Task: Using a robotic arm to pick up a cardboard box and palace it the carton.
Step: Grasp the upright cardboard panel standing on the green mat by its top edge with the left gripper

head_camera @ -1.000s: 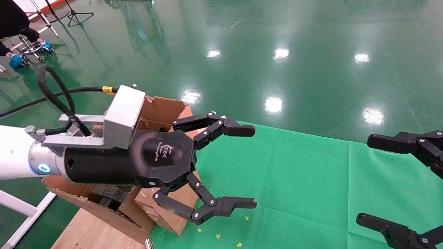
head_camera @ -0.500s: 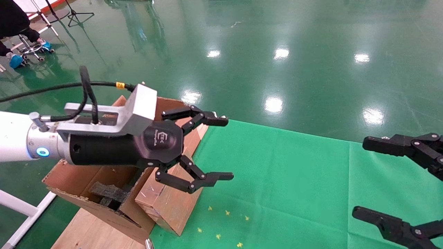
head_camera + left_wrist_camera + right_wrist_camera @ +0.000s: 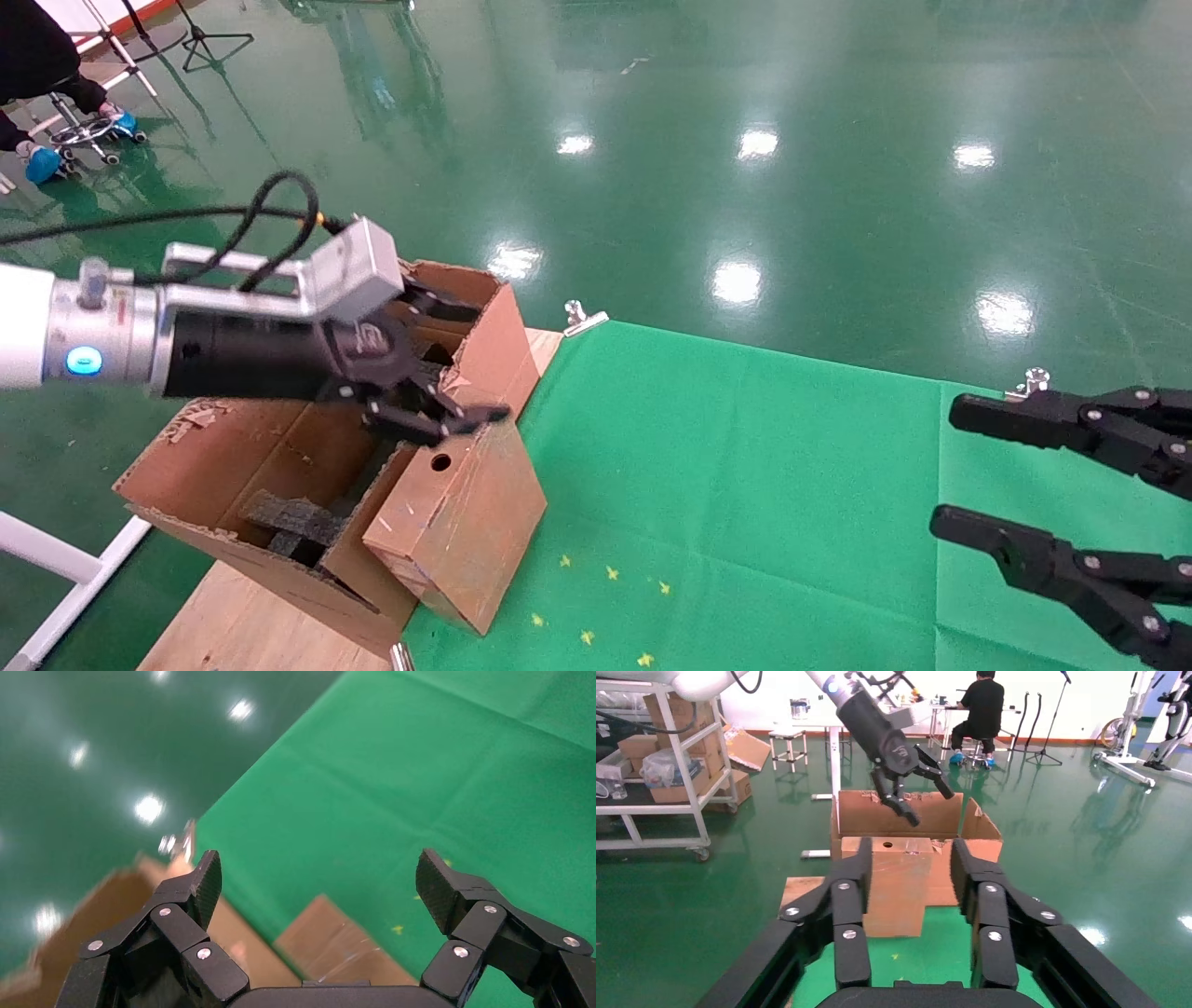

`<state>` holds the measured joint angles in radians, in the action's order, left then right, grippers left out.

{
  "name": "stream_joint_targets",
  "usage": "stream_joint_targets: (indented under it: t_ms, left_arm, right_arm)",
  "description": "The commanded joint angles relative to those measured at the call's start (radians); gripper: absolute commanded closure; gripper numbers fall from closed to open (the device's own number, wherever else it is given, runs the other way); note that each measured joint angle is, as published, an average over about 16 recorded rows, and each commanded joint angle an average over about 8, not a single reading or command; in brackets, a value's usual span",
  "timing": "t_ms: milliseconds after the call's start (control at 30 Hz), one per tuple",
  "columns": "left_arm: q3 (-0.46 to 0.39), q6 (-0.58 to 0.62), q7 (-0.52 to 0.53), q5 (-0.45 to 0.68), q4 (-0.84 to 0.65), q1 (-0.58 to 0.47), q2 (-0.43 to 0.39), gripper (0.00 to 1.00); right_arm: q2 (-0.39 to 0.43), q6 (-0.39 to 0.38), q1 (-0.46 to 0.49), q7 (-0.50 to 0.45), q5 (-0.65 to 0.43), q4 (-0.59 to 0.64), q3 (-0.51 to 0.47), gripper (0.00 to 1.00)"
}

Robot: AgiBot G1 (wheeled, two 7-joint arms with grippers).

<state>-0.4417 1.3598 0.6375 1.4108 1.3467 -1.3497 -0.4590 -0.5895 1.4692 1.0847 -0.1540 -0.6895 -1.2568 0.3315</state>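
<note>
fingers (image 3: pixel 200 881) of the left gripper (image 3: pixel 438 359) stand spread wide with nothing between them, as the left wrist view shows plainly, and the robotic arm (image 3: pixel 140 340) holds that gripper over the top end of the cardboard box (image 3: pixel 461 522), close above it but, as far as can be told, not touching. the cardboard box leans tilted against the side of the carton (image 3: pixel 279 485), its lower end on the green cloth (image 3: pixel 745 485) and its upper end, with a small round hole, at the carton's rim; it is not inside the carton yet. it looks stiff and flat, probably light, with taped faces that may be a little slick, and scuffed edges that could crush under a hard pinch. a sound hold would likely be across its thin upper end, one finger on each broad face. black foam (image 3: pixel 289 522) lies in the carton. the right gripper (image 3: pixel 1015 485) is partly closed and closing over the cloth, well apart from the box.
</note>
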Motion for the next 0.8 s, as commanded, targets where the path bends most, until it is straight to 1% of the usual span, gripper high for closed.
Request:
stream_joint_targets:
  t_ms: [33, 200, 367, 567, 800]
  left_arm:
    - [-0.018, -0.013, 0.098, 0.067, 0.007, -0.029, -0.001, 0.00]
    - [-0.063, 0.033, 0.293, 0.127, 0.010, -0.058, -0.032, 0.00]
    - [-0.106, 0.112, 0.402, 0.158, 0.010, -0.081, -0.053, 0.00]
    - [-0.141, 0.159, 0.454, 0.192, 0.010, -0.105, -0.055, 0.00]
    - [-0.157, 0.164, 0.447, 0.209, 0.011, -0.150, -0.050, 0.00]
  right_arm:
    - [0.000, 0.000, 0.000, 0.000, 0.000, 0.000, 0.000, 1.00]
    - [0.000, 0.000, 0.000, 0.000, 0.000, 0.000, 0.000, 1.00]
    - [0.000, 0.000, 0.000, 0.000, 0.000, 0.000, 0.000, 1.00]
    - [0.000, 0.000, 0.000, 0.000, 0.000, 0.000, 0.000, 1.00]
    - [0.000, 0.000, 0.000, 0.000, 0.000, 0.000, 0.000, 1.00]
